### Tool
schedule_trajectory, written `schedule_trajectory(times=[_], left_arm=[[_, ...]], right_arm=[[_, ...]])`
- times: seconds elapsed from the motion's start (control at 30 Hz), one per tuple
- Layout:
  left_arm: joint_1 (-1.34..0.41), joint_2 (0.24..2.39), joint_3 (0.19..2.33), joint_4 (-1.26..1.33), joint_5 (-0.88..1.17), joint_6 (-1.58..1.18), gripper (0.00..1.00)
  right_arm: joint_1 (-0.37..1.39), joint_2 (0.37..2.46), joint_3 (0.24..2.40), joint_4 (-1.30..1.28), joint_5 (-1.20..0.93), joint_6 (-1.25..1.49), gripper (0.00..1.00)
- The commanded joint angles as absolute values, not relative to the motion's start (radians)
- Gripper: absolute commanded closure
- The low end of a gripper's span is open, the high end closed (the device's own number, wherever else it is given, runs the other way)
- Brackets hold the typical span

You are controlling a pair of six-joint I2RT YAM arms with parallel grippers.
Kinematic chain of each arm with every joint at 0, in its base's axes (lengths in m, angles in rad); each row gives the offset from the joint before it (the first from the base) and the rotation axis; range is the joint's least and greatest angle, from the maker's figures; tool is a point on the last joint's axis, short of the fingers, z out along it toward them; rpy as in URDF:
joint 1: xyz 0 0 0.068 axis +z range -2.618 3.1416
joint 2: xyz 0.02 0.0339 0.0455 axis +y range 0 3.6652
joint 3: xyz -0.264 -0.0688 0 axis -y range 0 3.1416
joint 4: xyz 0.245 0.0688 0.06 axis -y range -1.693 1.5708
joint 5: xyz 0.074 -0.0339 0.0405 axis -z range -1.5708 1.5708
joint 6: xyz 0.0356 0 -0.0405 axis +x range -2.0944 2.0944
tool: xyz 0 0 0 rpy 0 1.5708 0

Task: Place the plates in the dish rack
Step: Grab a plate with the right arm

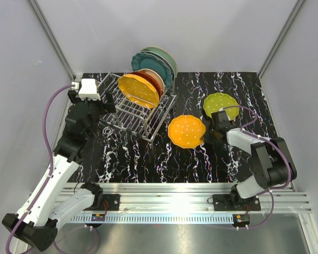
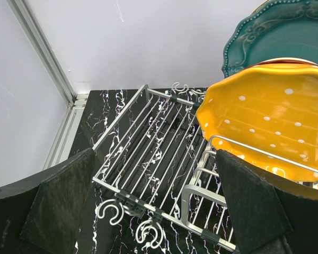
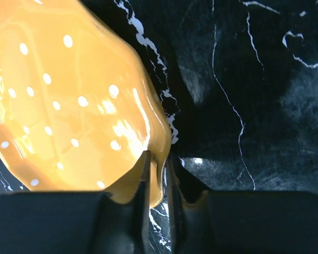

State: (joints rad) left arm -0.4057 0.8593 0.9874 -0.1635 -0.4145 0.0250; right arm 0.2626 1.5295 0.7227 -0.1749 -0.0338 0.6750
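The dish rack [image 1: 128,112] stands at the back left and holds several plates upright. A dotted orange-yellow plate [image 1: 139,90] is in front, and behind it come a red-orange plate [image 1: 151,80], a dark teal plate [image 1: 148,62] and a mint green plate [image 1: 163,55]. A second dotted orange-yellow plate [image 1: 186,131] lies mid-table. My right gripper [image 1: 208,132] is closed on its right rim, which sits between the fingertips [image 3: 158,159]. A dotted lime green plate [image 1: 220,105] lies behind that gripper. My left gripper [image 2: 156,206] hangs open over the rack's low bars [image 2: 148,143], holding nothing.
Two wire hooks [image 2: 130,222] stick out from the rack's near edge. Grey walls and aluminium posts [image 1: 53,39] close in the black marbled table [image 1: 164,164]. A metal rail [image 1: 164,188] runs along the front.
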Motion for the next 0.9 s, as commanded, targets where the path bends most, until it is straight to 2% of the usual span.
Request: schedule_trajectory(times=[0.0, 0.17, 0.63, 0.8, 0.87], left_arm=[[-0.402, 0.853, 1.006, -0.121, -0.4, 0.014, 0.01], [-0.402, 0.851, 1.006, -0.12, -0.402, 0.014, 0.01], [-0.446, 0.837, 1.015, -0.136, -0.393, 0.003, 0.01], [-0.512, 0.862, 1.097, -0.238, -0.411, -0.061, 0.01], [-0.514, 0.864, 1.121, -0.299, -0.353, -0.092, 0.01]], right_arm=[[0.284, 1.557, 0.744, -0.181, 0.029, 0.65, 0.84], [0.287, 1.54, 0.767, -0.201, 0.026, 0.644, 1.0], [0.288, 1.329, 0.836, -0.301, 0.009, 0.522, 1.0], [0.287, 1.238, 0.841, -0.344, 0.003, 0.485, 1.0], [0.287, 1.207, 0.847, -0.373, 0.005, 0.46, 1.0]])
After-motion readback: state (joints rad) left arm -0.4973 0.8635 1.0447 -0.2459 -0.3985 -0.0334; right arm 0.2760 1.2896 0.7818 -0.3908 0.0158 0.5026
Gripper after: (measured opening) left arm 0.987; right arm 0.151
